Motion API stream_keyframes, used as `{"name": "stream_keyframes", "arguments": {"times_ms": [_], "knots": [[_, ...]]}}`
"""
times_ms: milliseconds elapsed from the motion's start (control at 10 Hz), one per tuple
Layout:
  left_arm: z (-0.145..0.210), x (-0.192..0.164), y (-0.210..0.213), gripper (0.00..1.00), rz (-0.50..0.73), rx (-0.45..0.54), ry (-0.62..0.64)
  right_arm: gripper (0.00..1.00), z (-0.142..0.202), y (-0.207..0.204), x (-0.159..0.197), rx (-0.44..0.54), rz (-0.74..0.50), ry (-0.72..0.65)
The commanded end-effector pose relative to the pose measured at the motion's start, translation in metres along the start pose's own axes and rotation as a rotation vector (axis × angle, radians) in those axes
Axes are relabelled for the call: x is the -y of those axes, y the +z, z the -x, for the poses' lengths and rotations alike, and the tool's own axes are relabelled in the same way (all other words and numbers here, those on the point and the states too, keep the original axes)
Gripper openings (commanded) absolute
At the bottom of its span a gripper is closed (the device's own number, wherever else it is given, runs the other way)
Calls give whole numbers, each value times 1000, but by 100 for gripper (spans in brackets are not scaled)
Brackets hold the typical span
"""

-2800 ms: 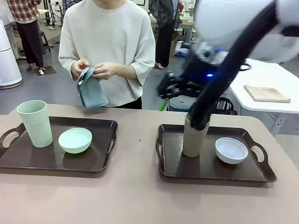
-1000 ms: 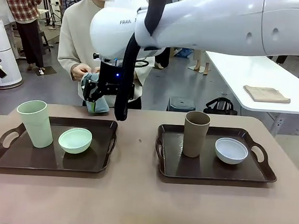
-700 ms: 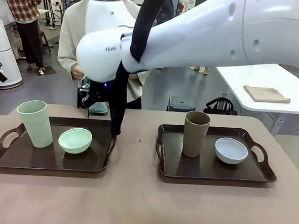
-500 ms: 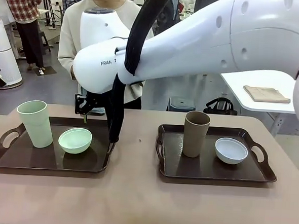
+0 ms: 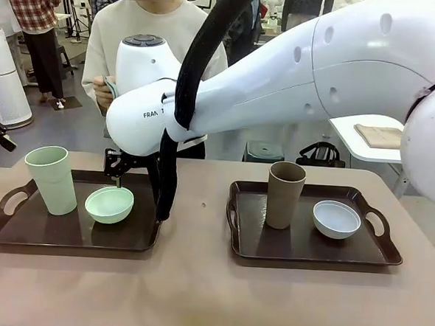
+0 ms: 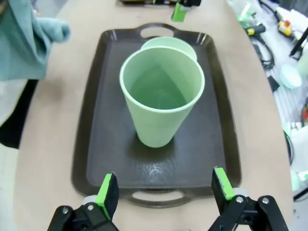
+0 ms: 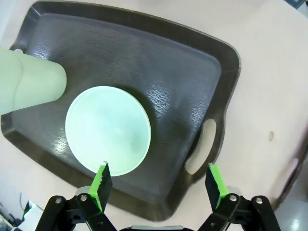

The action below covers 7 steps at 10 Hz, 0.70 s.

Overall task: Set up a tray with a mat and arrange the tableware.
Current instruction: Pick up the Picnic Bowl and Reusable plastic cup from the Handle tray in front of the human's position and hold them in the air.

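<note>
Right gripper [image 7: 158, 169], jaws wide, hangs above green bowl [image 7: 108, 130]; arm [image 5: 297, 72] reads "FRAN".

My pincer [image 7: 159, 186] is spread wide, nothing between the green pads [image 7: 102, 180]. Below me is a dark textured tray [image 7: 163, 72] on a pale table [image 7: 269, 62]. The small green bowl [image 7: 108, 129] sits in the tray, empty, its near rim under one pad tip. The mint tumbler [image 7: 30, 87] stands just beside the bowl; I can't tell if they touch. My other pad hangs near the tray's handle slot [image 7: 208, 140].
</note>
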State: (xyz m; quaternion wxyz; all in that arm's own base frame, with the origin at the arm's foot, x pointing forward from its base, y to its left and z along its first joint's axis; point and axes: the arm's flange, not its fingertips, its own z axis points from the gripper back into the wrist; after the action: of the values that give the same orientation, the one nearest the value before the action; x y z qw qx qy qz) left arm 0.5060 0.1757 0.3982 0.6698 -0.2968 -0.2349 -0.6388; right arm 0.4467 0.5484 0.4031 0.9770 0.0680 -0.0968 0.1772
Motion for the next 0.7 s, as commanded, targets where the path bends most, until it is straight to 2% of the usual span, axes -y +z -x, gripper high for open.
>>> {"name": "stream_keyframes", "arguments": {"times_ms": [0,100,200,300,500,600], "knots": [[5,3,-4,100,28,31,-28,100,9,-11,1,8,-36,-8],[3,0,-4,100,17,41,13,100,7,-12,3,25,-69,-25],[-2,4,8,100,-12,39,79,100,0,-5,-1,1,-7,-1],[6,1,-6,100,24,15,9,100,0,-5,-1,1,-7,-1],[6,1,-6,100,24,15,9,100,-1,-7,-1,8,-23,-8],[6,1,-4,100,20,14,29,100,-3,-16,-3,26,-3,-151]]}}
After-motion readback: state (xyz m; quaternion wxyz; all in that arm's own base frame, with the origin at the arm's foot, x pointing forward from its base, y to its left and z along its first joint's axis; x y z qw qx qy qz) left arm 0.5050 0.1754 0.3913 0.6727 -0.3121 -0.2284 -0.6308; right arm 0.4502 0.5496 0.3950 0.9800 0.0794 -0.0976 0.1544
